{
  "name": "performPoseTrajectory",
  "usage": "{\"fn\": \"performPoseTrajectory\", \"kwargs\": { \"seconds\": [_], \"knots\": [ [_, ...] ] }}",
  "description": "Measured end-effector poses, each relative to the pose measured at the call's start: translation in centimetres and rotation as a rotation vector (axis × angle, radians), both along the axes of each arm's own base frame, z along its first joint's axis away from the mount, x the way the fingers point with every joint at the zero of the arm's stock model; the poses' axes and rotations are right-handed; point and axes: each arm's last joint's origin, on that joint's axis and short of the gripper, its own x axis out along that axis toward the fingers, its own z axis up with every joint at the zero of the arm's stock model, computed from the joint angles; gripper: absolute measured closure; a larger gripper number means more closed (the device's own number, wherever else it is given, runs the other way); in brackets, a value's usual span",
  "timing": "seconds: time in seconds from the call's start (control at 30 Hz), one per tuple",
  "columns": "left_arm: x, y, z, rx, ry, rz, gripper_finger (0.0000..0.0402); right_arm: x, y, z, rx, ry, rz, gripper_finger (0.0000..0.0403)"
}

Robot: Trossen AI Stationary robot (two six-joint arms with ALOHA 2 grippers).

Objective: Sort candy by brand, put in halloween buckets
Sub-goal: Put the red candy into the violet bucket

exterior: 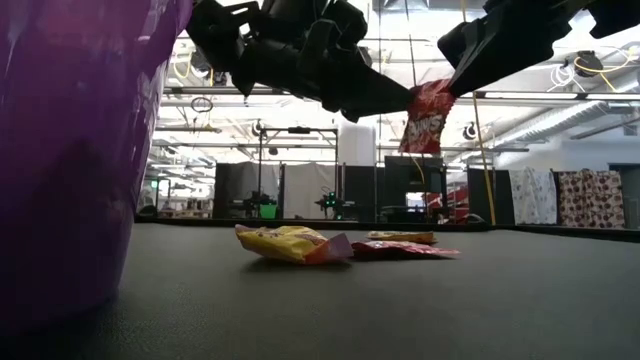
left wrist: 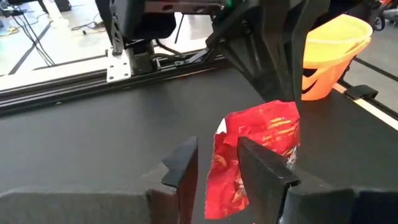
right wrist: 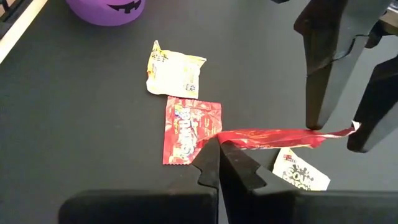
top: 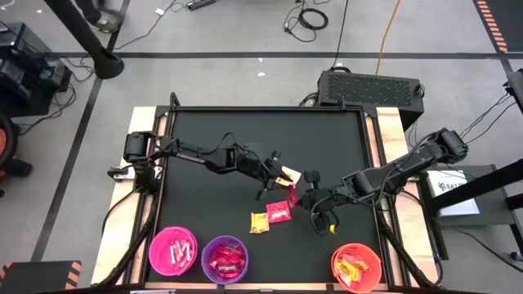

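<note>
Right fingers (right wrist: 221,163) clamped on red packet (right wrist: 273,138); left fingers (left wrist: 186,163) apart astride it. Pale packet (right wrist: 300,170) beneath, right wrist view only.

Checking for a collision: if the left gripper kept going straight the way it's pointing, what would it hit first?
The red packet hanging between the left gripper's open fingers, pinched shut by the right gripper. Just beyond it are that gripper's dark fingers, though depth is hard to judge.

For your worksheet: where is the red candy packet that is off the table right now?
In the low view the red packet hangs above the table, pinched by the right claw, with the left claw beside it.
</note>
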Motion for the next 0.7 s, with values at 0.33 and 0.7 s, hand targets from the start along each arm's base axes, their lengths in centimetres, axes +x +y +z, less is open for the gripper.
{"fn": "performPoseTrajectory", "kwargs": {
  "seconds": [0.33, 0.7],
  "knots": [
    [-0.01, -0.76, 0.03, 0.047, -0.026, -0.073, 0.0343, 0.00, 0.01, 0.00, 0.002, 0.001, 0.002, 0.0403],
    [-0.05, -0.80, 0.18, 0.067, -0.034, -0.071, 0.0398, 0.03, -0.05, 0.04, 0.053, -0.009, -0.077, 0.0401]
  ]
}}
